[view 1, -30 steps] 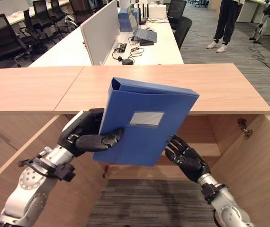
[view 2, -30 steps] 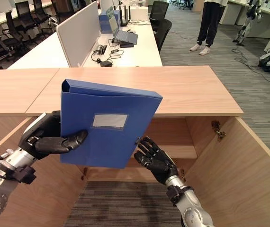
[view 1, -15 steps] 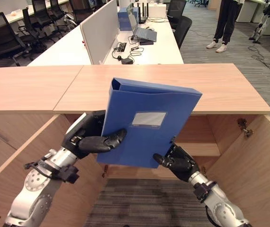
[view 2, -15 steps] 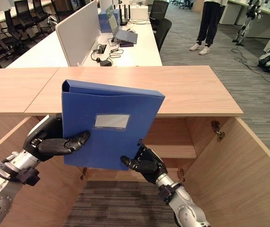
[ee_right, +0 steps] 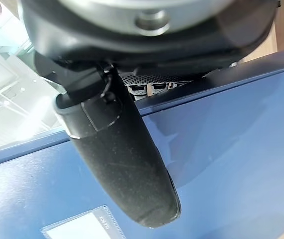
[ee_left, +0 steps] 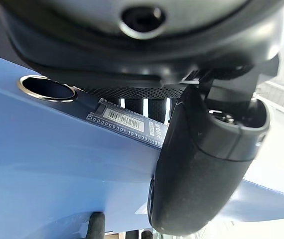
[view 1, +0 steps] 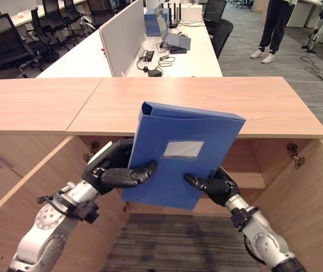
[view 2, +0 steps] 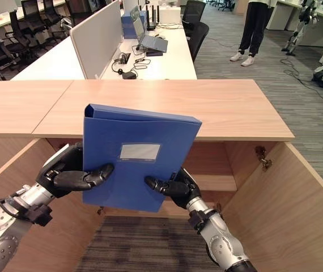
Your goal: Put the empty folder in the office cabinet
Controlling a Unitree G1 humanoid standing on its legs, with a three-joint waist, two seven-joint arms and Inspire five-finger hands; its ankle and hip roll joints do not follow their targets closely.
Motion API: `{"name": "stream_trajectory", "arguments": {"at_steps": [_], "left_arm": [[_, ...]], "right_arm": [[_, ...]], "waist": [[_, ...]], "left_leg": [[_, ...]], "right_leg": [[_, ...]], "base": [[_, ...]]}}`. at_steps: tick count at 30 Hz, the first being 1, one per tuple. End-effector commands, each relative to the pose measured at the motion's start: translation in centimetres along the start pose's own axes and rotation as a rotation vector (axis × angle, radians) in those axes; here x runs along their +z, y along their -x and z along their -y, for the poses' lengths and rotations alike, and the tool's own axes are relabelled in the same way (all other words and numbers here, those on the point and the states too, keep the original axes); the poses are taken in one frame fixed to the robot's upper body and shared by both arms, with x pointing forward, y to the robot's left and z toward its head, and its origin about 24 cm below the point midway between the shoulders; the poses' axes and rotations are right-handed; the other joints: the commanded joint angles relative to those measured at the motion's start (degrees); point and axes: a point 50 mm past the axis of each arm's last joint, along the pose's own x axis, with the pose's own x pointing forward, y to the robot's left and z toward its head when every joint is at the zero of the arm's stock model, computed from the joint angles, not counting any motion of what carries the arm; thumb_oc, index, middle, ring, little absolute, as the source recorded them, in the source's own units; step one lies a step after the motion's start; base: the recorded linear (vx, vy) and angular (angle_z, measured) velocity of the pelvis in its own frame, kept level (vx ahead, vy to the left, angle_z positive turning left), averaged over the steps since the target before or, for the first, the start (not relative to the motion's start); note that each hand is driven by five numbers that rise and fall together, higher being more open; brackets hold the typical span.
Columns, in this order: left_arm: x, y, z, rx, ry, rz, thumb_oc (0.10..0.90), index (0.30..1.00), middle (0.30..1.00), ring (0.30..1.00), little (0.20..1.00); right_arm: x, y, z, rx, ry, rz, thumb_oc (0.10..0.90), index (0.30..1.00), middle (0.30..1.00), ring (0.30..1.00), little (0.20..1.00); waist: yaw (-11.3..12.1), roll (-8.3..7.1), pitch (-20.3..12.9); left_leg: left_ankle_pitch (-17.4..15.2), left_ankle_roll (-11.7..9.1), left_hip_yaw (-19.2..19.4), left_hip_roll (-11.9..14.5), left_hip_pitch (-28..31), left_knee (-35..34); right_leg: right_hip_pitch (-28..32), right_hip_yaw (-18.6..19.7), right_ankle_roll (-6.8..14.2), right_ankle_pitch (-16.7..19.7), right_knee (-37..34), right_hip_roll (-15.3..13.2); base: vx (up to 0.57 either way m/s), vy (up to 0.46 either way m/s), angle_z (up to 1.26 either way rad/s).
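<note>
The left hand (view 1: 118, 171) clamps the blue box folder (view 1: 182, 156) upright at frame centre, the right hand still open around its edge, steadying it before the open wooden cabinet (view 1: 297, 195).

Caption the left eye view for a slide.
The left hand holds the blue folder before the open cabinet, the right still open around its edge.

Right hand (ee_right: 127, 174) thumb reaching over blue folder (ee_right: 221, 149) face, white label (ee_right: 82, 229) corner beside it.

silver-grey arms, dark hands (view 1: 116, 173)
</note>
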Motion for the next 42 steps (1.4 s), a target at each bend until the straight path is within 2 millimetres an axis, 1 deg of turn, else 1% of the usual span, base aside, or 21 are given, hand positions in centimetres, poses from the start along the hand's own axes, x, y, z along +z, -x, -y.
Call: {"name": "stream_trajectory", "arguments": {"at_steps": [1, 3, 9, 13, 14, 16, 21, 23, 24, 27, 32, 34, 36, 37, 38, 39, 40, 41, 42], "left_arm": [[3.6, -1.8, 3.2, -0.283, -0.039, 0.150, 0.400, 0.300, 0.300, 0.300, 0.300], [3.4, -1.8, 3.3, -0.298, -0.034, 0.140, 0.400, 0.300, 0.300, 0.300, 0.300], [3.4, -1.8, 3.4, -0.300, -0.035, 0.139, 0.400, 0.300, 0.300, 0.300, 0.300], [3.5, -2.0, 3.3, -0.289, -0.039, 0.161, 0.400, 0.300, 0.300, 0.300, 0.300], [3.8, -2.1, 3.3, -0.281, -0.048, 0.181, 0.400, 0.300, 0.300, 0.300, 0.300], [3.9, -2.2, 3.3, -0.277, -0.045, 0.192, 0.400, 0.300, 0.300, 0.300, 0.300], [4.3, -2.5, 3.2, -0.262, -0.056, 0.231, 0.400, 0.300, 0.300, 0.300, 0.300], [4.4, -2.6, 3.2, -0.253, -0.057, 0.248, 0.400, 0.300, 0.300, 0.300, 0.300], [4.4, -2.6, 3.2, -0.253, -0.057, 0.248, 0.400, 0.300, 0.300, 0.300, 0.300], [4.4, -2.7, 3.1, -0.242, -0.053, 0.268, 0.400, 0.300, 0.300, 0.300, 0.300], [4.3, -2.6, 2.9, -0.218, -0.047, 0.280, 0.400, 0.300, 0.300, 0.300, 0.300], [4.0, -2.5, 2.7, -0.191, -0.030, 0.294, 0.400, 0.300, 0.300, 0.300, 0.300], [4.0, -2.5, 2.7, -0.182, -0.025, 0.298, 0.400, 0.300, 0.300, 0.300, 0.300], [3.5, -2.2, 2.5, -0.154, -0.008, 0.300, 0.400, 0.300, 0.300, 0.300, 0.300], [3.1, -2.1, 2.4, -0.129, 0.007, 0.300, 0.464, 0.396, 0.396, 0.396, 0.396], [2.8, -1.9, 2.2, -0.101, 0.020, 0.298, 0.543, 0.514, 0.514, 0.514, 0.514], [2.4, -1.7, 2.0, -0.068, 0.031, 0.297, 0.640, 0.660, 0.660, 0.660, 0.660], [2.3, -1.7, 2.0, -0.068, 0.032, 0.296, 0.709, 0.764, 0.764, 0.764, 0.764], [1.4, -1.3, 1.6, 0.019, 0.071, 0.299, 0.800, 0.900, 0.900, 0.900, 0.900]], "right_arm": [[7.7, -4.8, -5.0, 0.244, -0.009, 0.394, 0.800, 0.900, 0.900, 0.900, 0.900], [8.0, -5.0, -5.3, 0.254, 0.004, 0.400, 0.800, 0.900, 0.900, 0.900, 0.900], [7.9, -5.2, -5.6, 0.268, 0.003, 0.397, 0.800, 0.900, 0.900, 0.900, 0.900], [7.4, -5.3, -5.9, 0.282, -0.006, 0.372, 0.800, 0.900, 0.900, 0.900, 0.900], [7.0, -5.3, -6.1, 0.292, -0.004, 0.354, 0.558, 0.538, 0.538, 0.538, 0.538], [6.8, -5.2, -6.2, 0.298, -0.003, 0.343, 0.400, 0.300, 0.300, 0.300, 0.300], [5.5, -5.1, -7.0, 0.359, 0.039, 0.252, 0.400, 0.300, 0.300, 0.300, 0.300], [4.9, -4.9, -7.0, 0.379, 0.052, 0.206, 0.400, 0.300, 0.300, 0.300, 0.300], [4.9, -4.9, -7.0, 0.379, 0.052, 0.206, 0.400, 0.300, 0.300, 0.300, 0.300], [4.2, -4.5, -6.6, 0.389, 0.103, 0.133, 0.400, 0.300, 0.300, 0.300, 0.300], [3.9, -4.0, -6.2, 0.398, 0.162, 0.070, 0.400, 0.300, 0.300, 0.300, 0.300], [3.7, -3.5, -5.6, 0.389, 0.202, 0.023, 0.400, 0.300, 0.300, 0.300, 0.300], [3.7, -3.3, -5.4, 0.383, 0.220, 0.012, 0.400, 0.300, 0.300, 0.300, 0.300], [3.7, -2.7, -4.8, 0.360, 0.242, -0.005, 0.400, 0.300, 0.300, 0.300, 0.300], [3.6, -2.4, -4.4, 0.337, 0.238, -0.003, 0.400, 0.300, 0.300, 0.300, 0.300], [3.6, -2.2, -4.0, 0.309, 0.238, 0.002, 0.400, 0.300, 0.300, 0.300, 0.300], [3.6, -1.9, -3.5, 0.277, 0.240, 0.014, 0.400, 0.300, 0.300, 0.300, 0.300], [3.6, -1.9, -3.5, 0.277, 0.240, 0.014, 0.400, 0.300, 0.300, 0.300, 0.300], [3.6, -1.5, -2.6, 0.206, 0.224, 0.042, 0.400, 0.300, 0.300, 0.300, 0.300]], "waist": [[0.17, -0.97, -1.33], [0.29, -1.05, -1.29], [0.47, -1.12, -1.21], [0.59, -1.20, -1.23], [0.59, -1.26, -1.18], [0.50, -1.25, -1.18], [0.29, -1.45, -1.12], [0.21, -1.53, -1.12], [0.20, -1.52, -1.12], [0.11, -1.65, -0.96], [0.02, -1.74, -0.98], [-0.09, -1.90, -0.91], [-0.14, -1.90, -0.88], [-0.24, -1.93, -0.80], [-0.27, -1.96, -0.78], [-0.35, -1.97, -0.78], [-0.41, -1.99, -0.73], [-0.40, -1.97, -0.76], [-0.47, -1.92, -0.71]], "left_leg": [[-4.94, -2.50, -2.08, 1.13, 2.84, -0.02], [-4.94, -2.46, -2.32, 0.97, 2.71, -0.02], [-4.87, -2.44, -2.51, 0.94, 2.58, -0.02], [-4.91, -2.40, -2.63, 0.92, 2.56, -0.02], [-4.90, -2.41, -2.65, 0.90, 2.55, -0.02], [-4.89, -2.41, -2.65, 0.90, 2.58, -0.02], [-4.77, -2.47, -2.62, 0.98, 2.48, -0.02], [-4.72, -2.47, -2.63, 1.01, 2.49, -0.02], [-4.72, -2.47, -2.63, 1.01, 2.49, -0.02], [-4.66, -2.51, -2.65, 1.07, 2.40, -0.02], [-4.63, -2.52, -2.70, 1.02, 2.29, -0.02], [-4.62, -2.56, -2.78, 1.00, 2.21, -0.02], [-4.59, -2.57, -2.83, 0.98, 2.16, -0.02], [-4.57, -2.57, -2.87, 1.02, 2.10, -0.02], [-4.58, -2.57, -2.89, 1.03, 2.07, -0.02], [-4.58, -2.55, -2.87, 1.05, 2.03, -0.02], [-4.58, -2.53, -2.85, 1.05, 2.01, -0.02], [-4.59, -2.53, -2.84, 1.06, 2.02, -0.02], [-4.66, -2.50, -2.83, 1.11, 1.96, -0.02]], "right_leg": [[4.31, 0.42, 5.28, -6.39, 0.51, -3.51], [4.25, 0.22, 5.28, -6.27, 0.51, -3.54], [4.26, 0.18, 5.23, -6.28, 0.51, -3.54], [4.32, 0.13, 5.16, -6.34, 0.51, -3.47], [4.32, 0.10, 5.14, -6.34, 0.51, -3.47], [4.35, 0.13, 5.11, -6.39, 0.51, -3.46], [4.33, 0.09, 5.06, -6.42, 0.51, -3.46], [4.26, 0.19, 5.02, -6.45, 0.51, -3.45], [4.26, 0.18, 5.02, -6.45, 0.51, -3.45], [4.17, 0.10, 5.01, -6.45, 0.51, -3.50], [4.11, -0.03, 4.97, -6.49, 0.51, -3.43], [4.05, -0.05, 4.90, -6.56, 0.51, -3.33], [4.05, -0.06, 4.90, -6.58, 0.51, -3.29], [4.03, -0.16, 4.89, -6.67, 0.51, -3.22], [4.03, -0.15, 4.87, -6.75, 0.51, -3.19], [4.03, -0.18, 4.85, -6.76, 0.51, -3.16], [3.99, -0.16, 4.83, -6.80, 0.51, -3.13], [3.99, -0.15, 4.83, -6.80, 0.51, -3.13], [3.95, -0.20, 4.78, -6.87, 0.51, -3.16]], "base": [[0.00, 0.000, 0.00], [-0.01, 0.001, 0.02], [0.00, 0.001, 0.02], [0.00, 0.000, 0.00], [0.00, 0.000, 0.00], [0.00, 0.000, 0.00], [0.00, 0.000, 0.00], [0.00, 0.000, 0.00], [0.00, 0.000, 0.00], [0.00, 0.000, 0.00], [0.00, 0.000, 0.00], [0.00, -0.002, 0.04], [0.00, -0.002, 0.04], [0.00, 0.000, 0.00], [0.00, 0.000, 0.00], [0.00, 0.000, 0.00], [0.00, 0.000, 0.00], [0.00, 0.000, 0.00], [0.00, 0.000, 0.00]]}}
